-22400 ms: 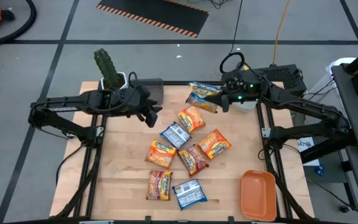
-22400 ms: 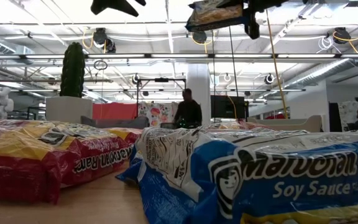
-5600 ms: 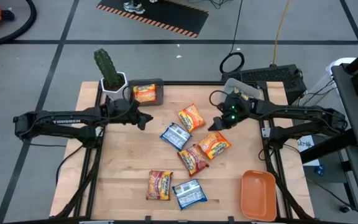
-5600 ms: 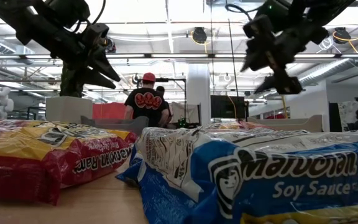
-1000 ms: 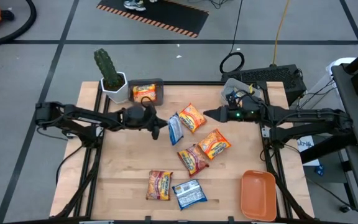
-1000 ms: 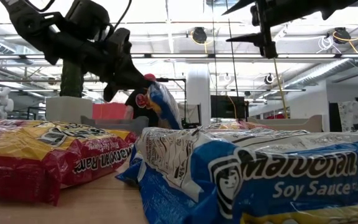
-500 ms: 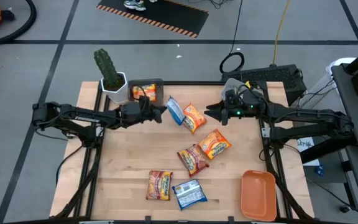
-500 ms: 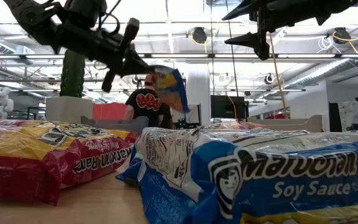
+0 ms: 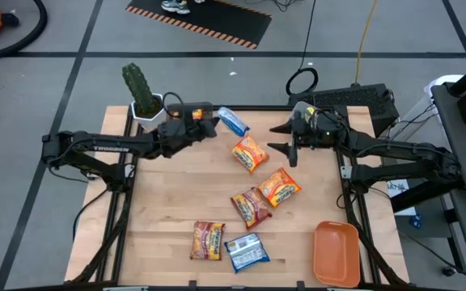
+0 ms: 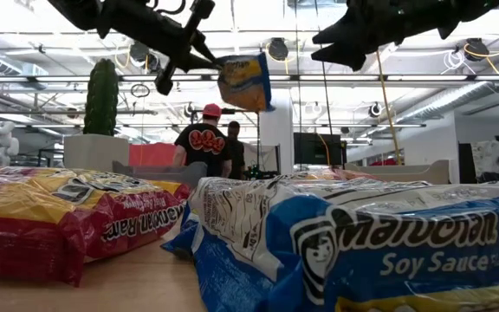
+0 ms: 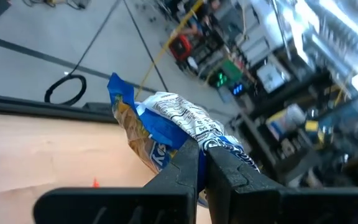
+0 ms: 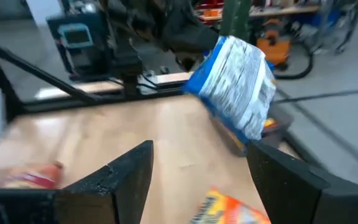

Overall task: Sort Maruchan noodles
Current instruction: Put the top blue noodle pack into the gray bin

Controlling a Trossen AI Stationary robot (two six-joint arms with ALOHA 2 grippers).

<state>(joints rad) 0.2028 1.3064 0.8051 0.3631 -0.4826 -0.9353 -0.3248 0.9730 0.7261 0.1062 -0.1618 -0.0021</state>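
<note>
The left end effector (image 9: 213, 122) is raised above the far edge of the wooden counter (image 9: 168, 218), its fingers (image 11: 188, 163) pressed together on one edge of a blue-white Maruchan packet (image 9: 233, 120) — the packet hangs in the air off the fingertips, just beside the dark bin (image 9: 191, 119) at the counter's far edge, which holds an orange-yellow packet. A potted cactus (image 9: 140, 90) stands next to that bin at the far left corner. The right end effector (image 9: 284, 138) hovers well apart from the left one, over the far right part of the counter, its fingers (image 12: 126, 174) spread wide with nothing between them; in its wrist view the carried blue-white packet shows ahead, beyond the open gap. On the counter lie five more packets: an orange-yellow one (image 9: 250, 153) near the middle far side, another orange-yellow one (image 9: 279, 187) to its right and nearer, a dark red-brown one (image 9: 252, 207) touching that one's corner, and — toward the near edge — a red-brown packet (image 9: 209, 240) lying just beside a blue-white one (image 9: 246, 250). An orange tray (image 9: 336, 252) sits at the near right corner. In the low view two people (image 10: 204, 139) stand in the room beyond the counter.
</note>
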